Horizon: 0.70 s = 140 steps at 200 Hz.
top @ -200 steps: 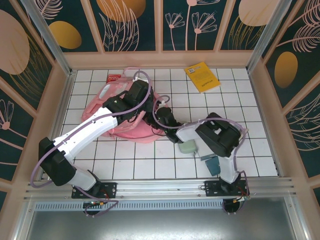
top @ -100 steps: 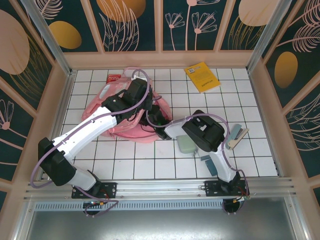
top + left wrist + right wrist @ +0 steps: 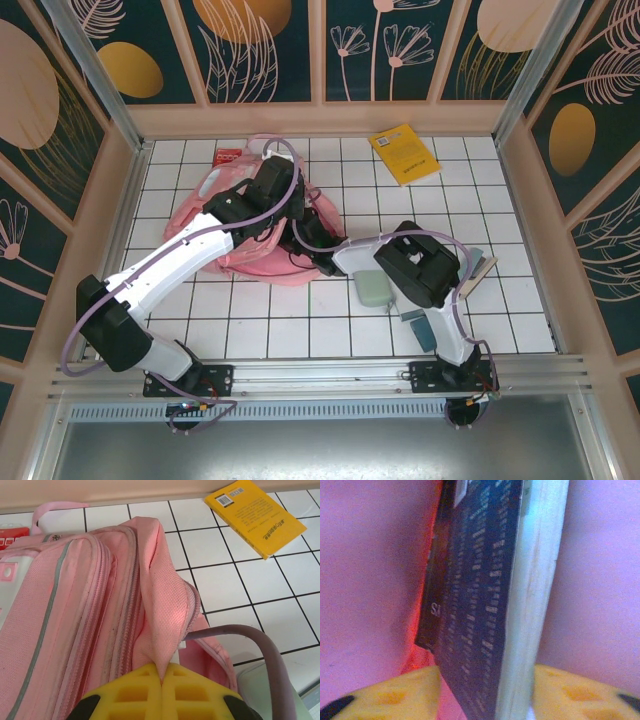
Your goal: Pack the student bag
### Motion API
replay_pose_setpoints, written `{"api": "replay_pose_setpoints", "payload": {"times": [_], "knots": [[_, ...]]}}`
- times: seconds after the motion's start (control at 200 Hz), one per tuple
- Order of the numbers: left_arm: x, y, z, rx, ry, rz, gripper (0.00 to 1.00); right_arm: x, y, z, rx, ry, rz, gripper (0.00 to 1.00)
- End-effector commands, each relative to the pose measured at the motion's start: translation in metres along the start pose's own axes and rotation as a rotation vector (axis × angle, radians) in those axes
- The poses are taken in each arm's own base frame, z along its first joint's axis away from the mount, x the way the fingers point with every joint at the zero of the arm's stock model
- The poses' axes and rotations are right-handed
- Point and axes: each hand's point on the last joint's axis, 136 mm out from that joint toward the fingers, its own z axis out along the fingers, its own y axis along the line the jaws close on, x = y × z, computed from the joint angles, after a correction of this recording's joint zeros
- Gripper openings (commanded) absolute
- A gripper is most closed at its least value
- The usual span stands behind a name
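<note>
Sliding the dark book (image 3: 480,580) deeper wants a wide mouth: the left gripper (image 3: 162,677), jaws pinched on the flap of the student bag (image 3: 75,605), should pull toward twelve o'clock. The right gripper (image 3: 485,680) straddles the book; clamped or loose, I cannot tell. The bag, at ten o'clock on the table (image 3: 520,200), walls it at three and nine.

The bag (image 3: 75,610) is matt pink woven cloth, the yellow book (image 3: 255,515) has a smooth card cover, the dark book (image 3: 480,605) shows rough pale paper edges, and the bench (image 3: 225,580) is smooth white tile.
</note>
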Motion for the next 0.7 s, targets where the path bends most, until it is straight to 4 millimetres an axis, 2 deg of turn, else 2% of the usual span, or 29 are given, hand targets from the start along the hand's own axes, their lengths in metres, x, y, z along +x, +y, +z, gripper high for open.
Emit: {"api": "replay_pose_setpoints", "payload": {"times": [0.0, 0.035, 0.085, 0.225, 0.315, 0.525, 0.696], "knots": [[-0.032, -0.011, -0.014, 0.062, -0.117, -0.032, 0.00, 0.004, 0.003, -0.004, 0.023, 0.012, -0.020, 0.31], [-0.031, -0.011, -0.015, 0.063, -0.117, -0.030, 0.00, 0.005, 0.003, -0.003, 0.014, 0.018, -0.019, 0.23], [-0.031, -0.011, -0.015, 0.064, -0.118, -0.030, 0.00, 0.008, 0.006, 0.001, -0.001, 0.035, -0.018, 0.17], [-0.029, -0.012, -0.013, 0.072, -0.109, -0.027, 0.00, 0.021, 0.017, 0.021, -0.052, 0.116, -0.030, 0.20], [-0.028, -0.012, -0.013, 0.069, -0.106, -0.024, 0.00, 0.023, 0.016, 0.022, -0.057, 0.124, -0.033, 0.22], [-0.021, -0.007, -0.011, 0.050, -0.098, -0.014, 0.00, 0.002, 0.016, -0.014, 0.007, 0.027, -0.126, 0.46], [-0.013, -0.004, -0.007, 0.046, -0.083, -0.015, 0.00, -0.017, 0.010, -0.055, 0.077, -0.040, -0.189, 0.52]]}}
